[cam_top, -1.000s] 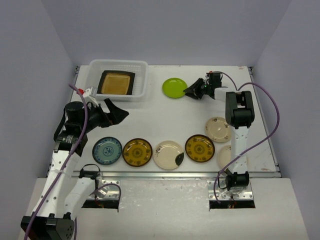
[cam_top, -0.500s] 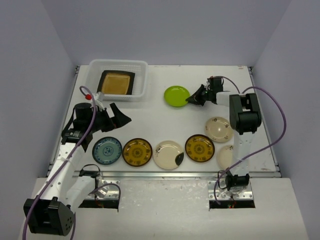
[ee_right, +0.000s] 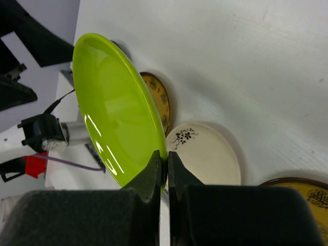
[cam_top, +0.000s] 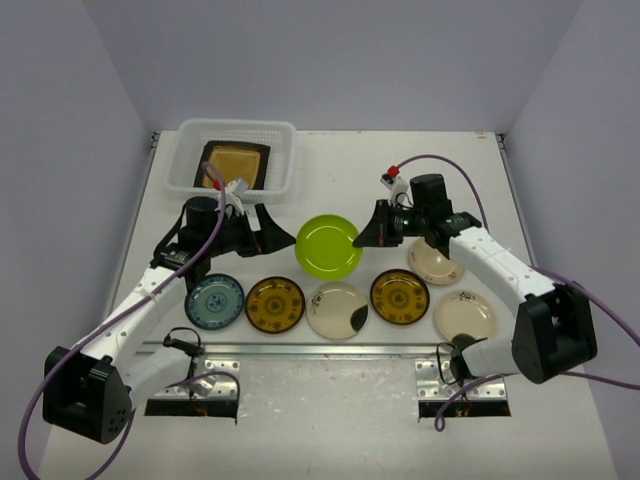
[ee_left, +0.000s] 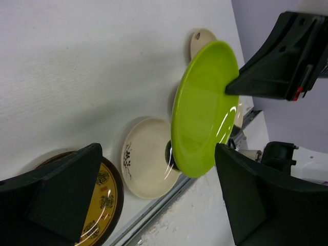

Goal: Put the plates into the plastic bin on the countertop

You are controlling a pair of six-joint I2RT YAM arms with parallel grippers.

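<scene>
Plate, lime-green, is clamped by its rim in the right fingers, off the worktop. The left fingers stand apart just beside it, probably to take it over, because the bin is behind them.

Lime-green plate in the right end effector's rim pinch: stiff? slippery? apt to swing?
Likely rigid: the lime-green plate shows no sag though held only by its rim in the right end effector. Probably slippery: there are glossy highlights on the glaze, so the narrow pinch may let it pivot. It seems light, carried tilted on that pinch alone.
</scene>
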